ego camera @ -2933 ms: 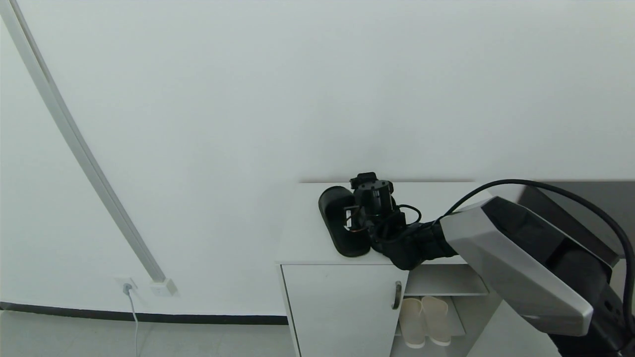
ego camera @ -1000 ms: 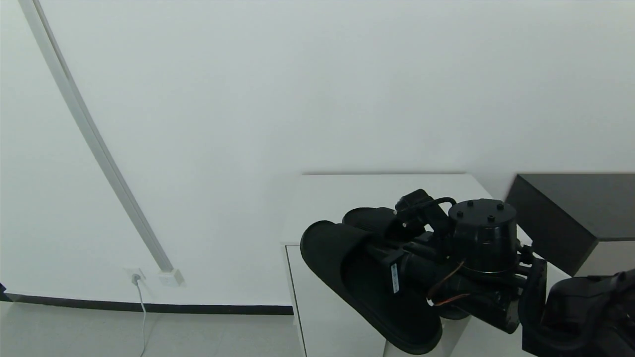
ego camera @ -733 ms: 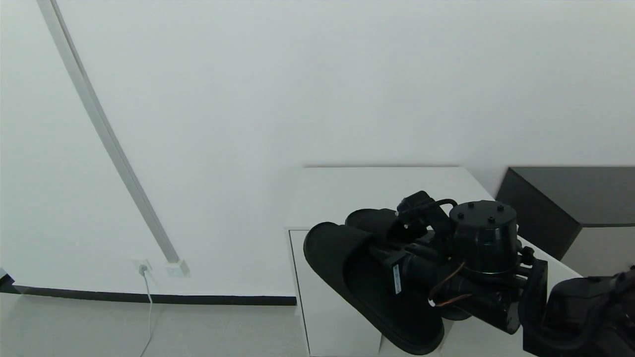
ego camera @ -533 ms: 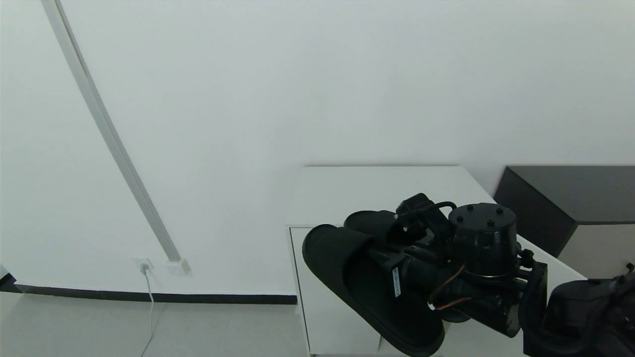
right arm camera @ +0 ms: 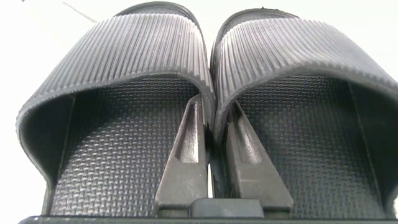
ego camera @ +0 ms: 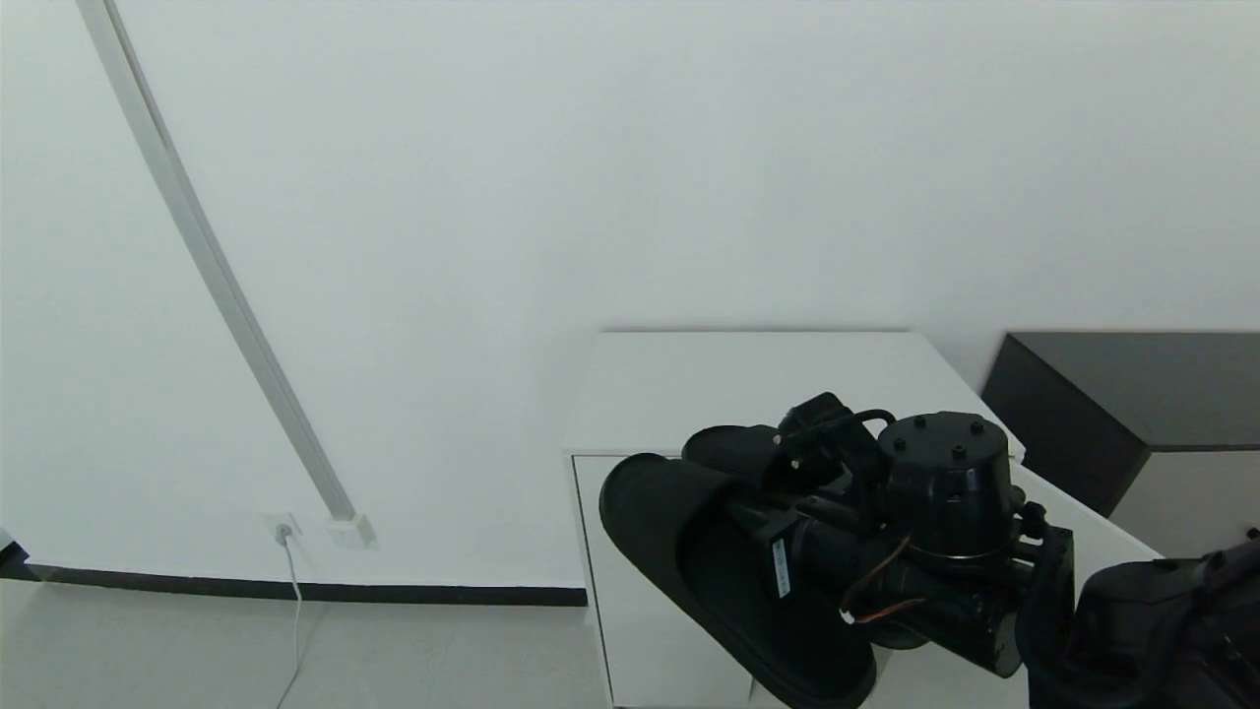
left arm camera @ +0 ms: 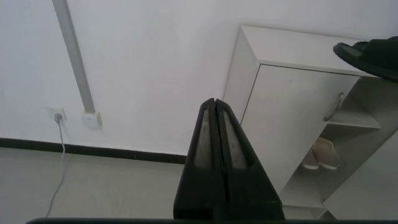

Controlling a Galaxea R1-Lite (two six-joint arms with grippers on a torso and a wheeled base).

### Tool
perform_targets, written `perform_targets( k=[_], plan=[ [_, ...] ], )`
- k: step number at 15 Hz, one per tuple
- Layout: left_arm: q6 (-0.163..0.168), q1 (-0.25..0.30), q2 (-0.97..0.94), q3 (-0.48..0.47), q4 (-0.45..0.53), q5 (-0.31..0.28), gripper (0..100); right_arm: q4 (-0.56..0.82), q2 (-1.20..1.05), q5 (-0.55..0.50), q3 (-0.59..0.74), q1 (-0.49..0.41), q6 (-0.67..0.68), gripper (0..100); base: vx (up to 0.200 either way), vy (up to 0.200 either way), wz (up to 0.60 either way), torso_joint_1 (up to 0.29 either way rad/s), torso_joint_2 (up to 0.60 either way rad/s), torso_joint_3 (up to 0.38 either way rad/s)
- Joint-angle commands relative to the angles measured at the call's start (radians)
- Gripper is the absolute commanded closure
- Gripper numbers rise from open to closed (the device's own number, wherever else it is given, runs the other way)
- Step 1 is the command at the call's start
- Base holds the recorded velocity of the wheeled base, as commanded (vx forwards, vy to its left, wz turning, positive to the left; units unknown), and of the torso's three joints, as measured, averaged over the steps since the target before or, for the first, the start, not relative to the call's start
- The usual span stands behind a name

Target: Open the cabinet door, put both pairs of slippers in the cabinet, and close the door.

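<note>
- Now right gripper pinches both black slippers together, white cabinet just beyond.
- Beyond the closed, empty left gripper, beige slippers sit shelved.

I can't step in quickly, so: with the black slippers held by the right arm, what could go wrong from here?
The right gripper pinches only the touching inner strap edges of the black slippers; one might slip free. Going in, the wide pair could catch the closed door, or shove the beige slippers already inside.
</note>
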Motion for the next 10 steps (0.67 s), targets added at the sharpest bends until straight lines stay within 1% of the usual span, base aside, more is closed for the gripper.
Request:
perform_targets(
  k=[1, 10],
  plan=[
    [0.000, 0.001, 0.001, 0.000, 0.000, 0.000, 100, 0.000, 0.006, 0.000, 0.000, -0.001, 0.000, 100, 0.000, -0.200, 0.00, 0.017, 0.00, 0.002],
    [-0.002, 0.001, 0.001, 0.000, 0.000, 0.000, 100, 0.000, 0.010, 0.000, -0.002, -0.004, 0.003, 100, 0.000, -0.200, 0.00, 0.004, 0.00, 0.001]
  ],
)
